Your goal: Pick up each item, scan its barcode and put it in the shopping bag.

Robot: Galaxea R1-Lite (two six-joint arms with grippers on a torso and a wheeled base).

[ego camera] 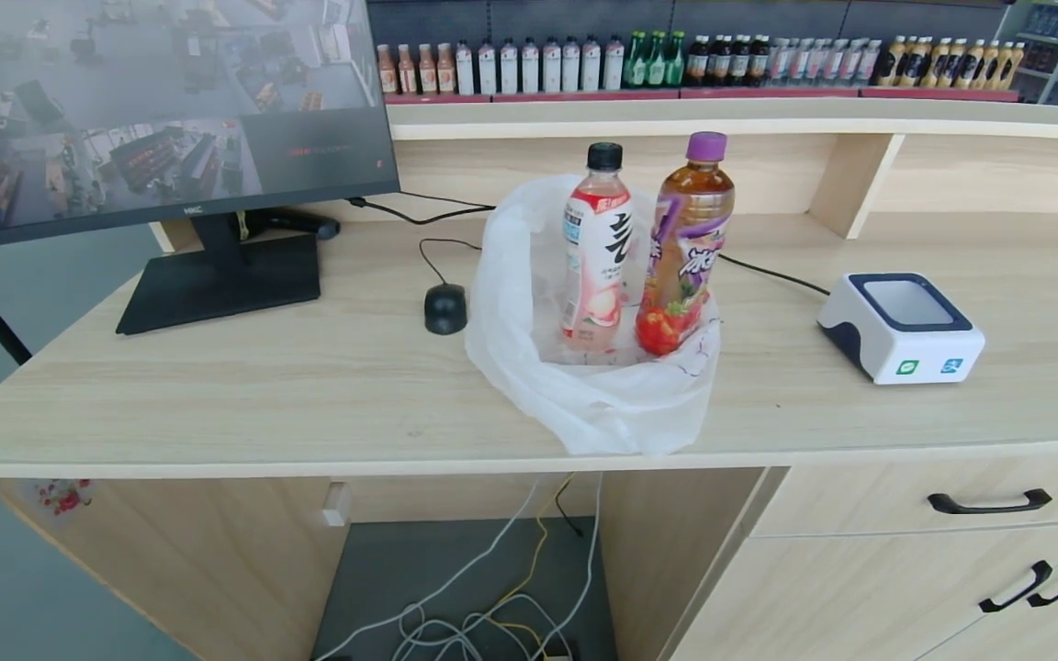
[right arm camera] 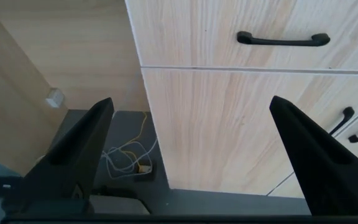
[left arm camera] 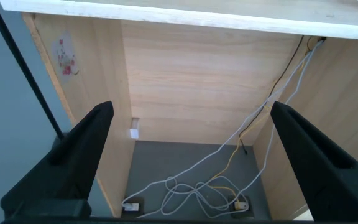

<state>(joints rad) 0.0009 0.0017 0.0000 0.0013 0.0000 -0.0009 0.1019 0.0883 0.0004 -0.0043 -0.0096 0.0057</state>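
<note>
Bagging is looking finished to me: the pink bottle [ego camera: 595, 262] and the purple-capped bottle [ego camera: 687, 248] are standing upright inside the shopping bag [ego camera: 515, 367], while my left gripper [left arm camera: 191, 109] and right gripper [right arm camera: 191, 102] are hanging wide open in front of the counter [ego camera: 217, 404], so I am only needing a leftover check next.

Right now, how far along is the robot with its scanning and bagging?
Done: the pink bottle and the purple-capped bottle stand in the shopping bag. In hand: nothing; the left claw and right claw hang open in front of the counter. Left: seemingly nothing, though whether the scanner read them can't be seen.
</note>
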